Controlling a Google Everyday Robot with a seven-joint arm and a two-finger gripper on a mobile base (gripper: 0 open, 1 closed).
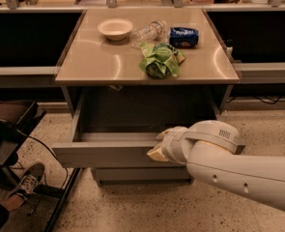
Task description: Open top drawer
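Observation:
The top drawer [103, 153] stands pulled out from under the tan counter, its grey front facing me and its dark inside showing. My gripper [160, 147] is at the drawer front's upper edge, right of the middle, and my white arm [229, 163] reaches in from the lower right. The arm's wrist hides the part of the drawer front to the right.
On the counter [98, 57] lie a white bowl [115, 28], a clear plastic bottle [149, 31], a blue snack bag [184, 36] and a green chip bag [159, 60]. A lower drawer front [132, 174] sits below. A person's shoe [28, 178] and a dark cart [7, 129] are at left.

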